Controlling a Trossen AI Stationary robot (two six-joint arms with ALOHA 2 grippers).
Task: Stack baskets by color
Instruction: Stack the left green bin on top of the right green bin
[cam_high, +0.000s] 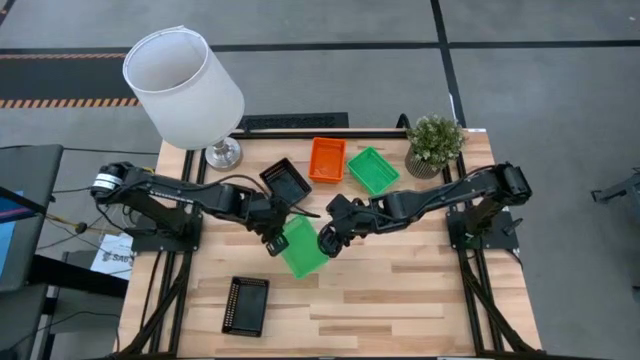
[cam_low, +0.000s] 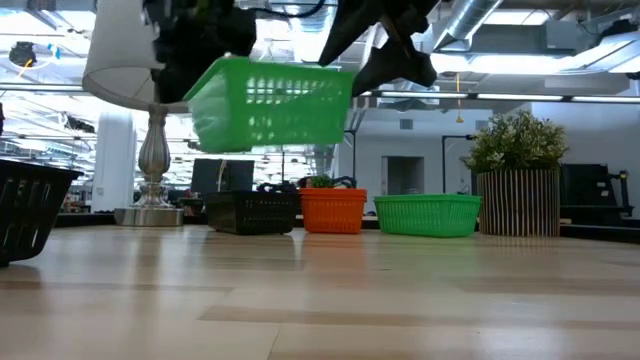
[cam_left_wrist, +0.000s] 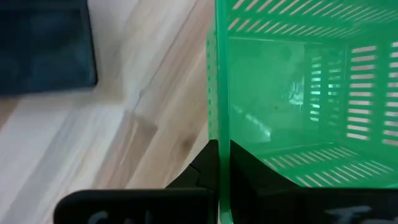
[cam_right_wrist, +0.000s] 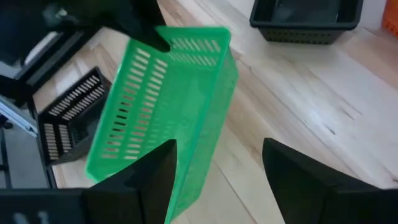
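Observation:
A green basket (cam_high: 303, 248) hangs in the air over the table's middle, tilted, between my two grippers. My left gripper (cam_high: 275, 240) is shut on its left end. My right gripper (cam_right_wrist: 217, 180) stands open at the basket's right end (cam_low: 345, 95). One of its fingers (cam_right_wrist: 155, 180) is right beside the basket's rim; whether they touch I cannot tell. A black basket (cam_high: 285, 180), an orange basket (cam_high: 327, 160) and a second green basket (cam_high: 373, 170) rest upright on their bottoms at the table's far side. Another black basket (cam_high: 245, 305) lies near the front edge. My left gripper pinches the green basket's wall (cam_left_wrist: 217, 124) at its left end, one finger inside the basket and one outside. The fingers slant down from the table's left. The basket is lifted clear of the table and hangs tilted.
A white lamp (cam_high: 185, 90) stands at the far left corner and a small potted plant (cam_high: 435, 145) at the far right. Bare wood (cam_high: 400, 300) lies at the near right.

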